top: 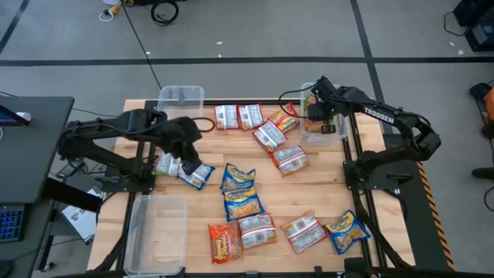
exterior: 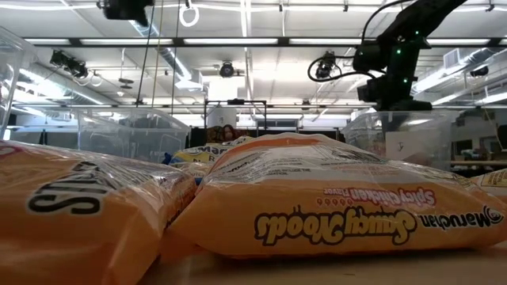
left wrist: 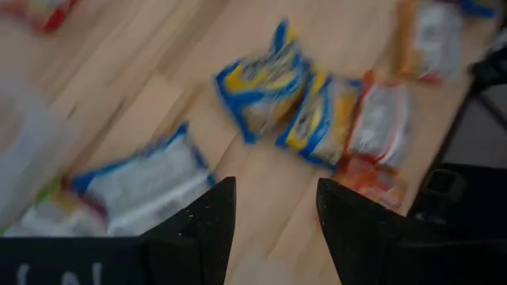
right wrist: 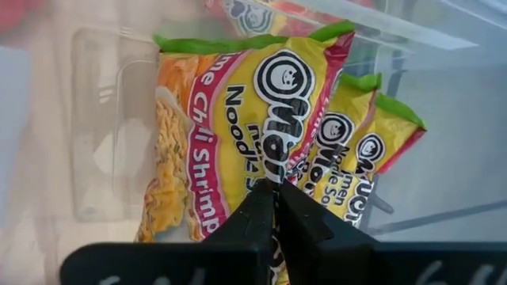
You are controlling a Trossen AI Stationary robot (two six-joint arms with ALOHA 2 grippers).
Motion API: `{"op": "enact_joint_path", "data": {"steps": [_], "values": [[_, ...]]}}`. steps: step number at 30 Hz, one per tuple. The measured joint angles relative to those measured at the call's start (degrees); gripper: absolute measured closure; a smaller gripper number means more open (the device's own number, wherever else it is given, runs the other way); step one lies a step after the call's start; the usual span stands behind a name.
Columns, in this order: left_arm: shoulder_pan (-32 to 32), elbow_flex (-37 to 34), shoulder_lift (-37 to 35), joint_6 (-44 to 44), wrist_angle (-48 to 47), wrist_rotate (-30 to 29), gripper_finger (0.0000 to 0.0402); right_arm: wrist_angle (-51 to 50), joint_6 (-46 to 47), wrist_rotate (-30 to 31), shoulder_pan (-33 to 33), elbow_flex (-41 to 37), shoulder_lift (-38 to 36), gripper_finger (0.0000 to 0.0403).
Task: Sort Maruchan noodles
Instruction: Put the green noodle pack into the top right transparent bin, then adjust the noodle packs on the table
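Orange Spicy Chicken packet (exterior: 333, 202) fills the low view's foreground, blocking most of the table. Right gripper (right wrist: 276, 207) is pinched closed on a lime chili shrimp packet (right wrist: 238, 119) over the clear bin (top: 324, 130), upper right in the high view. Left gripper (left wrist: 269, 214), fingers spread and empty, hovers left of centre beside a blue-edged packet (left wrist: 146, 178). Other packets lie scattered mid-table.

Even, bright illumination is supplied by ceiling strip lights (exterior: 261, 41), and only soft shadows are cast on the table (top: 324, 189). Motion blur is seen throughout the left wrist view. Glare is reflected from the nearest packet (exterior: 333, 202).
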Motion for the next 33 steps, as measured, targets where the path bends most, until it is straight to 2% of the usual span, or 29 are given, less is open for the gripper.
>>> {"op": "enact_joint_path", "data": {"steps": [9,16,20,27,33], "values": [[-0.5,0.0,0.5,-7.8,-14.4,1.8,0.0221,0.0,1.0,0.9,0.0,0.0,-1.8,0.0303],[-0.7,-1.6,0.3,-10.6,-17.6,7.0,0.0221,-3.6,7.6,3.5,3.4,3.0,-7.9,0.0271],[-0.9,-6.5,0.0,-14.8,-17.7,7.1,0.0221,-4.7,13.4,3.2,8.4,7.2,-14.0,0.0269],[-2.2,-20.2,0.1,-23.4,-14.4,5.7,0.0221,-5.5,28.3,2.0,21.0,12.5,-22.3,0.0270],[-1.5,-28.4,0.1,-31.0,-10.5,-3.2,0.0221,-8.4,37.0,6.9,31.1,13.1,-24.2,0.0272]]}}
